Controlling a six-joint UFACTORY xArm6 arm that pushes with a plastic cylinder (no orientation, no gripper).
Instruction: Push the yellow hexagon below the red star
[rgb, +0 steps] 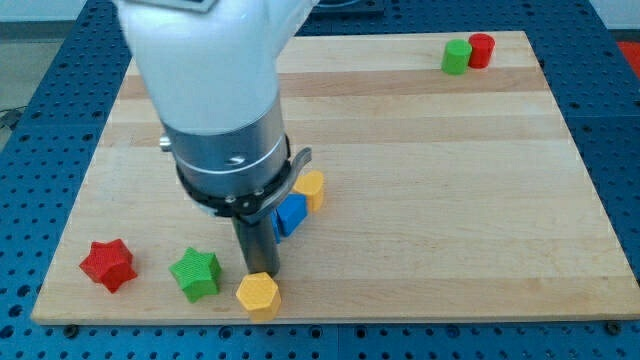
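Note:
The yellow hexagon (258, 293) lies near the board's bottom edge, left of centre. The red star (108, 264) lies at the bottom left. A green star (195, 273) sits between them, just left of the hexagon. My tip (261, 270) stands right at the hexagon's top edge, touching or nearly touching it. The rod comes down from the big white and dark arm body (215, 110) that hides part of the board's left half.
A blue block (290, 214) and a second yellow block (311, 188) sit just right of the rod. A green cylinder (456, 56) and a red cylinder (482, 49) stand together at the top right. The wooden board (450, 200) rests on a blue perforated table.

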